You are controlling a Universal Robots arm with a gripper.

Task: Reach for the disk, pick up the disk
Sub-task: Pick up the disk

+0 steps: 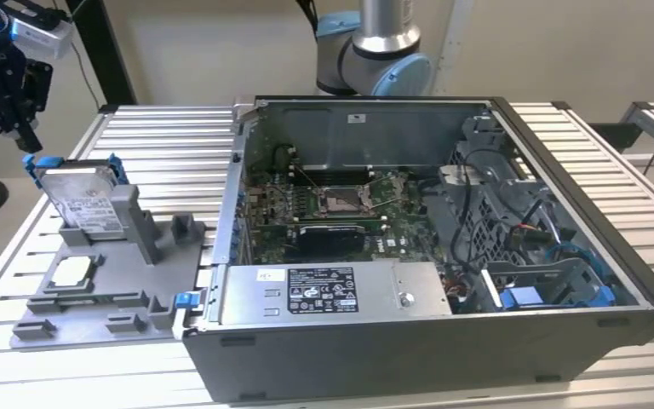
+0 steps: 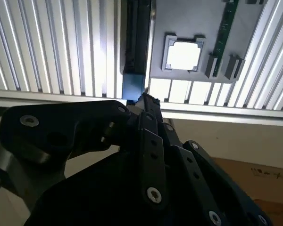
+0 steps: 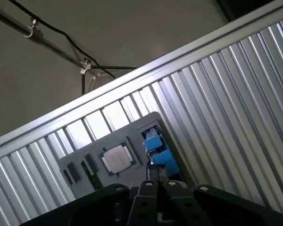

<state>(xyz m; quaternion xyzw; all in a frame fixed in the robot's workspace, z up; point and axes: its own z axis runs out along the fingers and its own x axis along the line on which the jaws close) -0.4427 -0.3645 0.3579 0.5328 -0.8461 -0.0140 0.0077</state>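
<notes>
Disk [image 1: 77, 198] stands upright in the grey holder [image 1: 134, 213] on the tabletop [image 1: 168, 136], gripper [image 1: 9, 132] hovering just above its blue top corner. The jaws are closed.

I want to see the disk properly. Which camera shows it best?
The exterior view: the disk stands upright in its grey holder, label showing. Both wrist views look down on its blue top edge.
</notes>
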